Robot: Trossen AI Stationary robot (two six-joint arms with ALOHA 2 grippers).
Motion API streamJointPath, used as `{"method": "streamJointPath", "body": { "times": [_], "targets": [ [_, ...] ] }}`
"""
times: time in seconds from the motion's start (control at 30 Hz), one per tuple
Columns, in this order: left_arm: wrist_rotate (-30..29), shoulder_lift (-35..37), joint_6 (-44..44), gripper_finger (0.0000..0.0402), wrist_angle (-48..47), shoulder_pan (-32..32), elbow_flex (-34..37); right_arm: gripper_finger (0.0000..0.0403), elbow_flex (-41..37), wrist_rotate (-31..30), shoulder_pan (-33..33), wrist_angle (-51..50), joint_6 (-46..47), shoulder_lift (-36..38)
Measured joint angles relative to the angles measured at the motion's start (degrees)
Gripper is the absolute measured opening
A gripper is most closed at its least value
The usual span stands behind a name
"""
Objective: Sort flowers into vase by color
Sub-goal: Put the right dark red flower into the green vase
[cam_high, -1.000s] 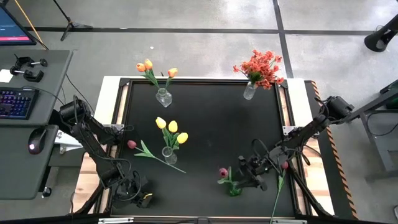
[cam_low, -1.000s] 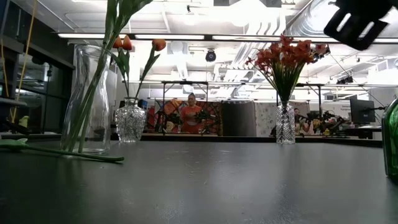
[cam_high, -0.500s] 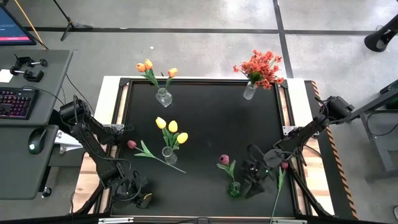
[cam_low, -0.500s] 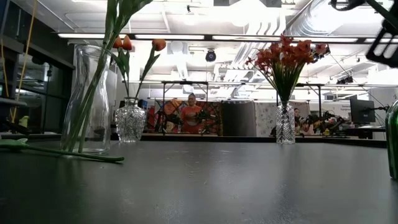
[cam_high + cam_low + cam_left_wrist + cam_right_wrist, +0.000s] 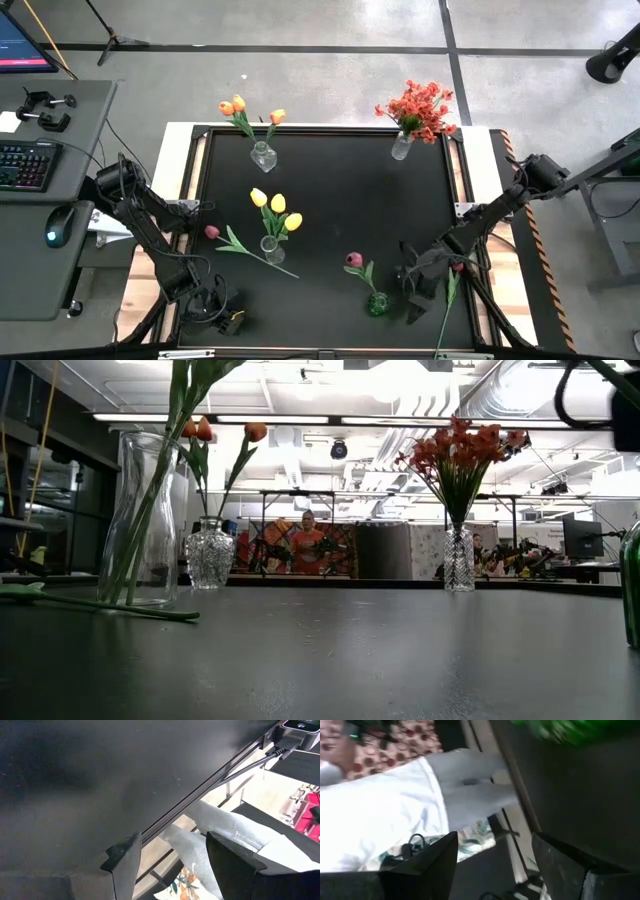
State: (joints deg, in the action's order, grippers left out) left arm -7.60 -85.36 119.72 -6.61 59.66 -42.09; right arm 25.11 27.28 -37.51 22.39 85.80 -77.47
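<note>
Flowers, high view. Dark pink tulip (image 5: 353, 260) stands in a small green vase (image 5: 377, 303) near the table's near edge, right of centre. Second dark pink tulip (image 5: 212, 232) lies flat on the black table (image 5: 330, 190), left of centre, its stem running toward the clear vase (image 5: 268, 250) that holds three yellow tulips (image 5: 277, 207). Third dark pink tulip (image 5: 458, 266) lies at the right edge of the table, partly under the right arm, stem pointing to the near side.

Far left: orange tulips (image 5: 236, 106) in a clear vase (image 5: 262, 155). Far right: red-orange blossom spray (image 5: 420, 108) in another clear vase (image 5: 401, 147).

Right gripper (image 5: 417, 300) hangs just right of the green vase, apart from it; fingers spread, nothing between them in the right wrist view.

Left gripper (image 5: 222, 308) waits off the near left corner of the table, fingers apart, empty.

Low view: a person in an orange top (image 5: 306, 546) stands in the room behind the table.
</note>
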Motion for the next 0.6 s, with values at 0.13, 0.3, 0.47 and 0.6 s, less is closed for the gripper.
{"method": "streamJointPath", "body": {
  "times": [0.13,0.3,0.47,0.6],
  "targets": [
    [0.00,0.00,-0.02,0.0209,-0.27,0.00,0.00,0.0243,-0.01,1.32,-1.50,-5.86,8.20,0.00],
    [-0.02,0.00,-0.02,0.0209,-2.16,0.00,0.02,0.0243,0.01,3.07,-5.03,-12.89,20.23,0.00],
    [-0.04,-0.02,0.00,0.0209,-3.71,0.02,0.04,0.0243,-0.01,2.94,-8.44,-22.16,32.89,0.00],
    [-0.81,-0.02,-0.58,0.0209,-3.91,0.00,0.04,0.0243,-0.01,2.96,-10.32,-23.52,38.96,0.00]
  ]
}}
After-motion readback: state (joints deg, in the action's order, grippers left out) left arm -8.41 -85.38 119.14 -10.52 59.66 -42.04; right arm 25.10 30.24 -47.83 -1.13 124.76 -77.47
